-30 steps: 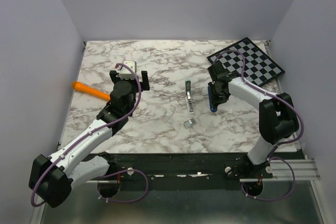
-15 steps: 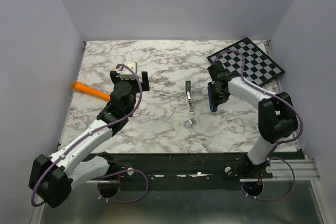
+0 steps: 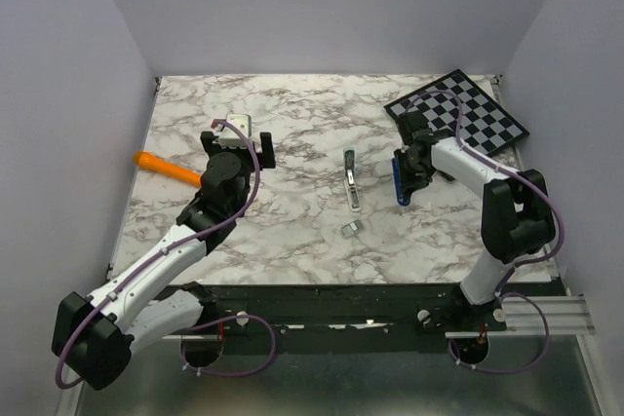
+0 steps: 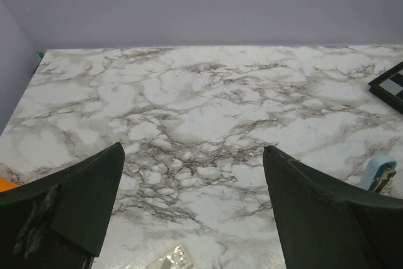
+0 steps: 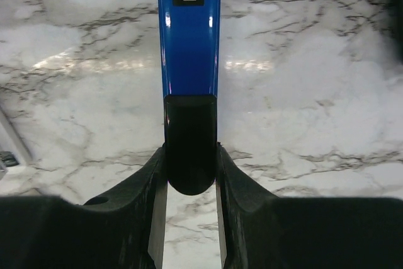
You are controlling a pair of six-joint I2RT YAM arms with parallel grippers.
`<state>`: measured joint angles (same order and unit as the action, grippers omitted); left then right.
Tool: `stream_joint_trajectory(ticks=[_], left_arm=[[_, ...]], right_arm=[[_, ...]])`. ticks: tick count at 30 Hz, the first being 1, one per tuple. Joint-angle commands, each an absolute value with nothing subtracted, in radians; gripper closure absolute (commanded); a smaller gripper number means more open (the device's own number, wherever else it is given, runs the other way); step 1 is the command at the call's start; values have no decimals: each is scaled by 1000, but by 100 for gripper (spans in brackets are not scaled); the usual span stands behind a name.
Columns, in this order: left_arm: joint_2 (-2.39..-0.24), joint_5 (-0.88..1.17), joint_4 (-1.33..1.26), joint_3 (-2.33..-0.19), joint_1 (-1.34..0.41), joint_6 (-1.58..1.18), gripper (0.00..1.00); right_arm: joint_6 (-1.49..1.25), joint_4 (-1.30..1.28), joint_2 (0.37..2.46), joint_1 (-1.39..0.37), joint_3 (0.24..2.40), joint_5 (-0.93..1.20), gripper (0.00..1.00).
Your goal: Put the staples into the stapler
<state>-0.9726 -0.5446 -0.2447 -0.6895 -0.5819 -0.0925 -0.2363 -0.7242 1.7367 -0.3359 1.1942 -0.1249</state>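
Observation:
There are two staplers. The silvery one with the light blue top (image 3: 351,180) rests at mid-table and shows at the right edge of the left wrist view (image 4: 378,175). The dark blue stapler (image 3: 399,185), labelled 24/8 (image 5: 189,29), has its black rear end clamped in my right gripper (image 3: 404,174) (image 5: 191,155), which is shut on it. A small silvery block of staples (image 3: 352,228) lies just in front of the silvery stapler. My left gripper (image 3: 239,146) (image 4: 193,149) hovers wide open at the left, with nothing between its fingers. A small whitish block (image 4: 173,259) lies below it.
An orange pen-like stick (image 3: 168,169) lies at the left, near the left arm. A black-and-white checkerboard (image 3: 458,110) sits at the back right, close behind the right gripper. Walls enclose the marble table (image 3: 292,231) on three sides.
My right gripper has shifted slightly right with the dark blue stapler still in it. The left gripper has drifted a little to the left and stays open.

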Motion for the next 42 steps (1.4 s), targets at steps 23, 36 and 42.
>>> stream_joint_trajectory(ticks=[23, 36, 42], left_arm=[[-1046, -632, -385, -818, -549, 32, 1], [-1034, -664, -428, -704, -548, 97, 1], [-1028, -655, -422, -709, -548, 112, 1]], right_arm=[[-302, -685, 1526, -385, 1215, -6, 18], [-436, -520, 1742, -612, 1261, -167, 32], [-453, -520, 1839, -635, 1298, -189, 39]])
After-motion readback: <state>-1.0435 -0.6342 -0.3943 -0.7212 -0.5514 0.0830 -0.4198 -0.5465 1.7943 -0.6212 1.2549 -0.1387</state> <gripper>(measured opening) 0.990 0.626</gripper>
